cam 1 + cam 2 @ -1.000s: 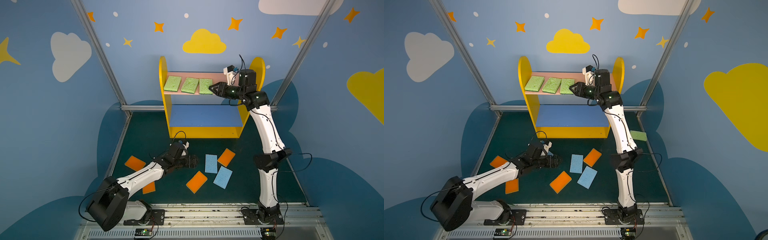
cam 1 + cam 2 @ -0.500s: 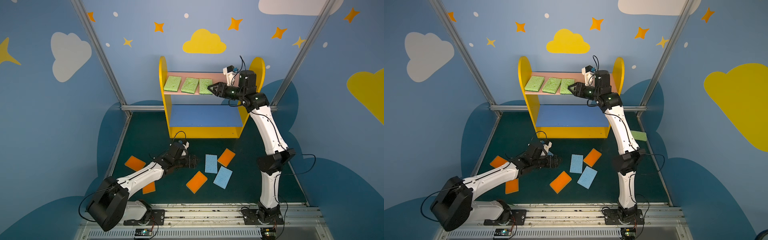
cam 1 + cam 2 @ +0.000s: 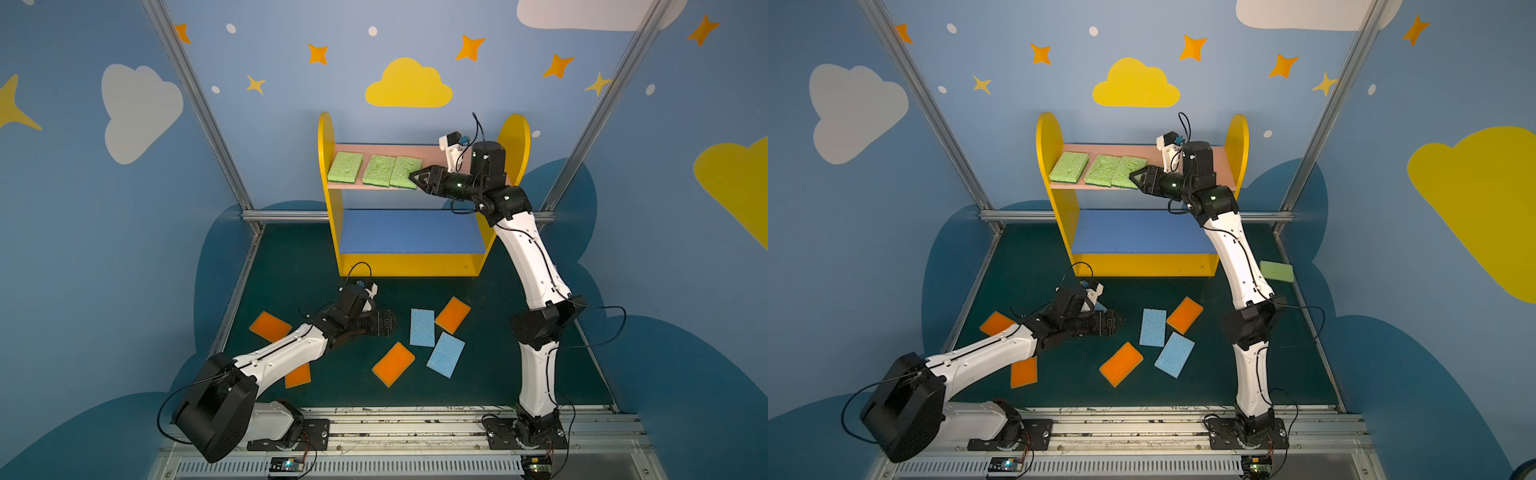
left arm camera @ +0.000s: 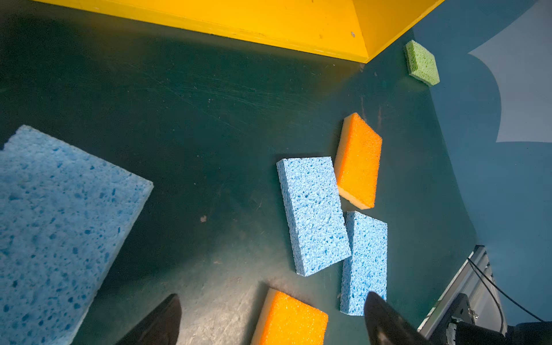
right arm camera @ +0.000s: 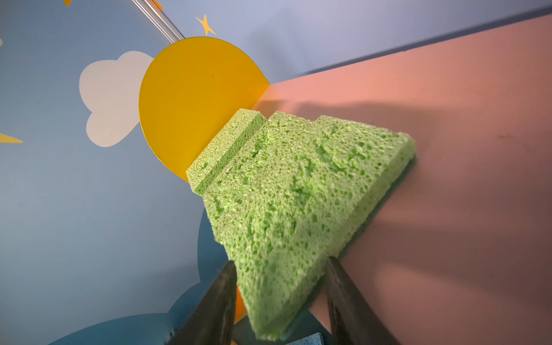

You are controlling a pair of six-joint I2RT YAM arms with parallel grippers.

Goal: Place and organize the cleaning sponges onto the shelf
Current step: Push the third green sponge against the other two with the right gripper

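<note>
Step in hand: the third green sponge (image 5: 298,194) is being settled beside its two neighbours on the pink board (image 3: 430,150) of the shelf (image 3: 325,141).
Right gripper (image 5: 280,260): its jaws flank the near end of that sponge, one finger against each side. Whether the pad is squeezed or merely bracketed cannot be told.
Sponge position: it lies flat on the board, edge to edge with the second green sponge (image 3: 378,170). Its near end appears to reach slightly past the board's front edge.
Doing it well: the pad is best eased further back until nothing overhangs. The jaws should then be parted fully before the arm is drawn away — otherwise the soft foam may be dragged off. A straight, level retreat is advised, and room should be kept on the board's right end for one more pad.
Left gripper (image 4: 273,298): it is held low over the floor with jaws wide apart and nothing between them. A blue sponge (image 4: 59,224) lies just beside it.
On the floor: the fourth green sponge (image 3: 1276,271) lies by the shelf's right foot, along with two more blue pads and four orange ones.
Blue board (image 3: 411,230): nothing is carried on it yet — it is judged a fit tier for the blue set.
</note>
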